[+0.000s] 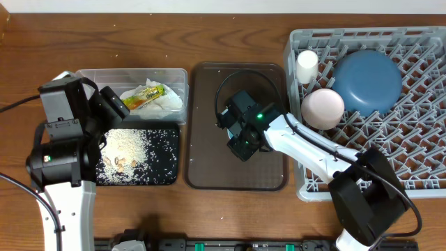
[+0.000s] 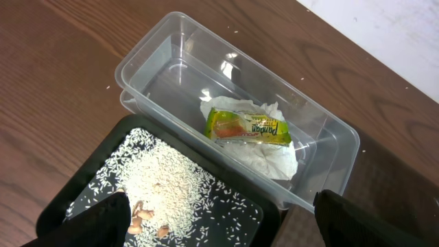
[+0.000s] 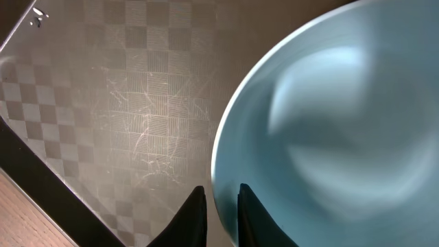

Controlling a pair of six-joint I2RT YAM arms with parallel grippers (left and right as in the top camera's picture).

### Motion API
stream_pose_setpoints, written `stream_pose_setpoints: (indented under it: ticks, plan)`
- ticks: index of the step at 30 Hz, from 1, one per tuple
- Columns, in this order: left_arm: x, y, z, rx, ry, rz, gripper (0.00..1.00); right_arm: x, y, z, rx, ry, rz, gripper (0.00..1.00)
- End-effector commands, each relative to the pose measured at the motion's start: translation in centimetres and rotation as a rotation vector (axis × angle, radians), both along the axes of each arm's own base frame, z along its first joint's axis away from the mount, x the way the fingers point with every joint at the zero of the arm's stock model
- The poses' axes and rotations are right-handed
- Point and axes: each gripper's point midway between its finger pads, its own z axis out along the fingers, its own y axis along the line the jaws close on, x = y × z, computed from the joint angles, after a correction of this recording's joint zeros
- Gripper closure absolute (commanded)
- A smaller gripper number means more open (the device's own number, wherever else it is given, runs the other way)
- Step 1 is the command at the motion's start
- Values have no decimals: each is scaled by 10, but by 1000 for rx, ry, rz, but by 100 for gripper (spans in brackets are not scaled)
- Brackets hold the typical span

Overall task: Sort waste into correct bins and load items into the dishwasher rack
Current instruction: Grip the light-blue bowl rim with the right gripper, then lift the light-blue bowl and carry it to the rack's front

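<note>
My right gripper (image 3: 221,195) is part open around the rim of the small light-blue bowl (image 3: 329,123), one finger inside and one outside, over the brown serving tray (image 3: 137,103). In the overhead view that gripper (image 1: 244,143) hides the bowl. My left gripper (image 2: 219,206) is open and empty above the black tray (image 2: 82,199), which holds rice scraps (image 2: 164,185). The clear tub (image 2: 171,41) holds the white napkin (image 2: 267,154) with the yellow-green wrapper (image 2: 248,128) on top. The grey rack (image 1: 418,160) holds the dark-blue bowl (image 1: 367,80), the pink bowl (image 1: 323,108) and the white cup (image 1: 306,65). The chopsticks are out of view.
The brown serving tray (image 1: 209,167) lies between the black tray (image 1: 167,174) and the rack. The clear tub (image 1: 90,73) sits directly behind the black tray. A few brown food bits (image 2: 144,213) lie in the rice.
</note>
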Motion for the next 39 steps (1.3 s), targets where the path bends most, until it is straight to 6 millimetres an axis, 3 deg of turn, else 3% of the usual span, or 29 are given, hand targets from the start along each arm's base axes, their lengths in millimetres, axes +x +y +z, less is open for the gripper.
stream_pose_setpoints:
  ticks: [1,20,22,23,26,28,32,36,39]
  plan:
    - [0,4,3,13,-3,10,12,-5,-1,-4,-11,10,3,85]
    - [0,4,3,13,-3,10,12,0,-7,-7,-46,-22,-7,88]
    - [0,4,3,13,-3,9,12,0,-8,-7,-47,-20,-7,91]
    - [0,4,3,13,-3,10,12,-1,-7,-7,-42,-16,-6,99]
    - [0,4,3,13,-3,10,12,-5,3,0,13,8,6,99]
    - [0,4,3,13,-3,9,12,-7,15,14,84,24,21,99]
    - [0,4,3,13,-3,10,12,-2,29,71,233,-20,-4,99]
    - [0,4,3,13,-3,10,12,-2,16,149,372,-85,-86,99]
    - [0,4,3,13,-3,10,12,-15,-10,205,489,-105,-171,99]
